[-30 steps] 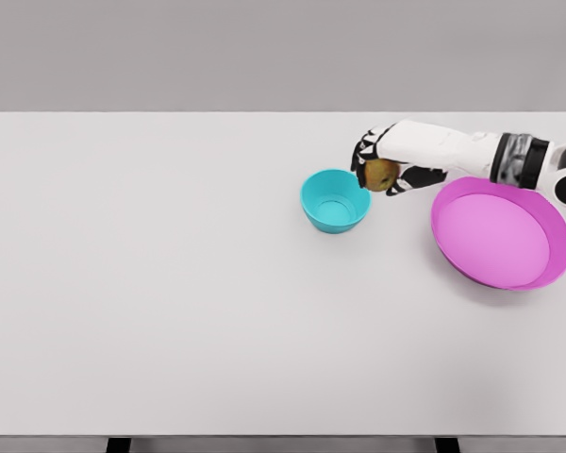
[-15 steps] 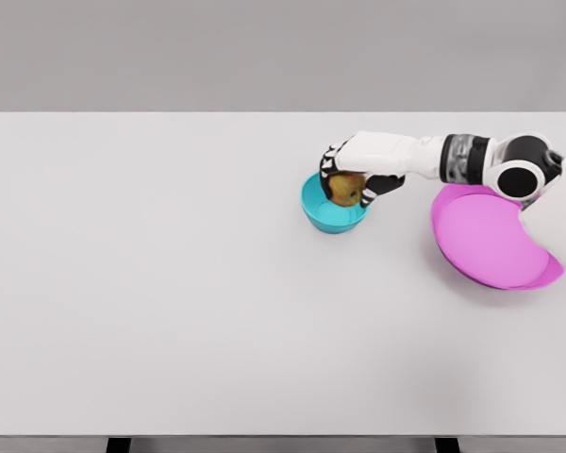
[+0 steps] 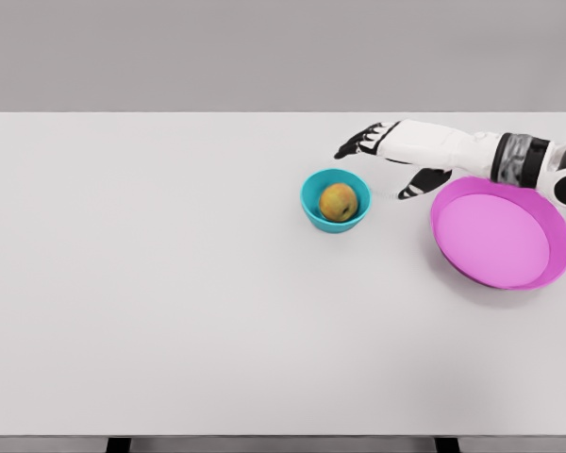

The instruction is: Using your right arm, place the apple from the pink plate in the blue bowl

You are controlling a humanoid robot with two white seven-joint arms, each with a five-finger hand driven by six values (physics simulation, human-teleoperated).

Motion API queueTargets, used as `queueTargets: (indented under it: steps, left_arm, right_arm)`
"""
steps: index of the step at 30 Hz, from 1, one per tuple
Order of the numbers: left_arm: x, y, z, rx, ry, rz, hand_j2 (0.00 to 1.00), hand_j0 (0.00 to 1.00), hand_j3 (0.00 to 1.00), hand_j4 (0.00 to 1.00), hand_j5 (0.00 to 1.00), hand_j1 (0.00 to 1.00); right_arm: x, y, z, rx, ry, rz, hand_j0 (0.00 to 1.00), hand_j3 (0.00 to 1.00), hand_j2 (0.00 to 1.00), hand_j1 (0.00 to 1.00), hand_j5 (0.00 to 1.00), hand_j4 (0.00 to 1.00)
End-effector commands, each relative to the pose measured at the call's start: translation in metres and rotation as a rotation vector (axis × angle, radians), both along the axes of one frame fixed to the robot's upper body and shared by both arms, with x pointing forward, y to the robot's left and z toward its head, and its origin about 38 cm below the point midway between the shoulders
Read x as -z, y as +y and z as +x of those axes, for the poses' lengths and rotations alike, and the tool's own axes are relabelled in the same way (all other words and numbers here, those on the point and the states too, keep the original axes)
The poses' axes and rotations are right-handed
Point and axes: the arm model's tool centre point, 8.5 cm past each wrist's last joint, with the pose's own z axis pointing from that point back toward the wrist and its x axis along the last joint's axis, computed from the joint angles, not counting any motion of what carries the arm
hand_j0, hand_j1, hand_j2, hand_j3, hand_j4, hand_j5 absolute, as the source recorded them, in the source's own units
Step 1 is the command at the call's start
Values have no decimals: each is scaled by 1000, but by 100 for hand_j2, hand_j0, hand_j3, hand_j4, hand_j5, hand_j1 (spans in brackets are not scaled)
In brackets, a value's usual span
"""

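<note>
Yellow-red round apple (image 3: 339,201) sits inside small teal-blue bowl (image 3: 335,200). Right hand (image 3: 389,156) hovers beyond bowl, fingers splayed, holding nothing. Pink round plate (image 3: 501,232) bare. Placement looks done; next, retract arm.

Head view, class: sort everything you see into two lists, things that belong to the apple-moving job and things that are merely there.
Belongs to the job:
- apple, lying in the blue bowl
- pink plate, nothing on it
- right hand, fingers spread, holding nothing

Merely there:
- white table
</note>
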Motion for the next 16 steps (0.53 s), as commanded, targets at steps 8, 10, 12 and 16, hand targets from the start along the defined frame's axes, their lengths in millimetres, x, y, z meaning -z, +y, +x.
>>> queueTargets:
  steps: [8, 10, 12, 16]
  left_arm:
    - [0, 0, 0, 0, 0, 0, 100, 100, 100, 100, 100, 100]
    - [0, 0, 0, 0, -1, 0, 100, 100, 100, 100, 100, 100]
    - [0, 0, 0, 0, 0, 0, 100, 100, 100, 100, 100, 100]
    - [0, 0, 0, 8, -2, 0, 100, 100, 100, 100, 100, 100]
  right_arm:
    - [-23, -153, -44, 372, -84, 318, 100, 100, 100, 100, 100, 100]
    - [0, -147, -50, 372, -37, 326, 100, 100, 100, 100, 100, 100]
    - [8, -142, -50, 369, -21, 332, 100, 100, 100, 100, 100, 100]
    - [22, -132, -52, 360, 7, 349, 100, 100, 100, 100, 100, 100]
